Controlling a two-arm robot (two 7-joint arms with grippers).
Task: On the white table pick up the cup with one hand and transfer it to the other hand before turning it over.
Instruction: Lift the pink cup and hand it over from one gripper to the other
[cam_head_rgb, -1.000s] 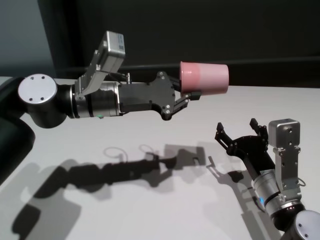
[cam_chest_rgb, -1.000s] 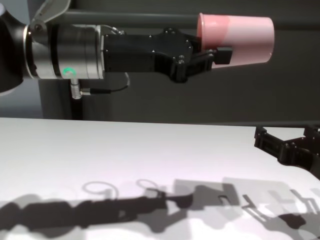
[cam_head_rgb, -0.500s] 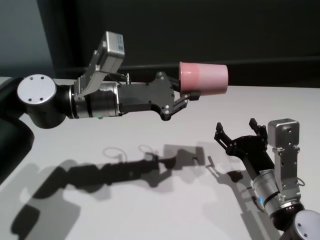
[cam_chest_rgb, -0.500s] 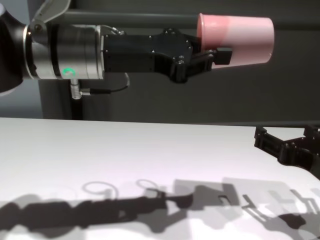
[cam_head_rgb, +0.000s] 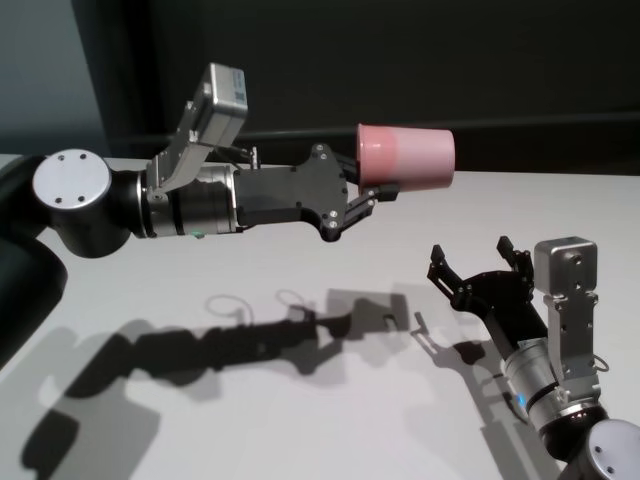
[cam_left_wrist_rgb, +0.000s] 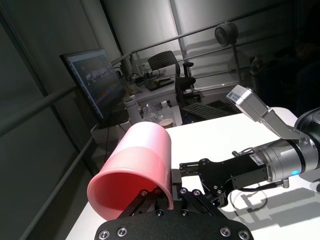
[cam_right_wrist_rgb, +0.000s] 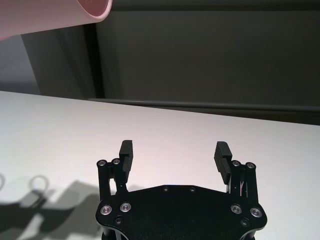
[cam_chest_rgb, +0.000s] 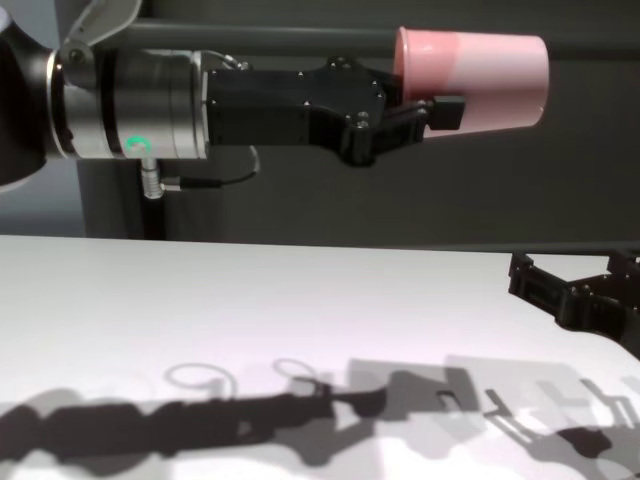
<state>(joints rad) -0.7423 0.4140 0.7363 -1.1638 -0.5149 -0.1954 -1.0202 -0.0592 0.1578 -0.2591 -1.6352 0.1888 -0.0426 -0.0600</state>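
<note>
Up above the white counter (cam_head_rgb: 250, 400), the left tool (cam_head_rgb: 375, 197) reaches across from the left, pinching the rim of the pink cup (cam_head_rgb: 405, 156). That cup lies on its side in mid-air, its closed end pointing right. Lower and further right, the right tool (cam_head_rgb: 474, 268) hovers just over the counter, fingers spread wide and holding nothing.

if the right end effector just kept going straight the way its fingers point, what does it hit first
Probably nothing near: the open right end effector points over bare white table toward the dark back wall. The cup, held by the left end effector, sits higher and aside.
</note>
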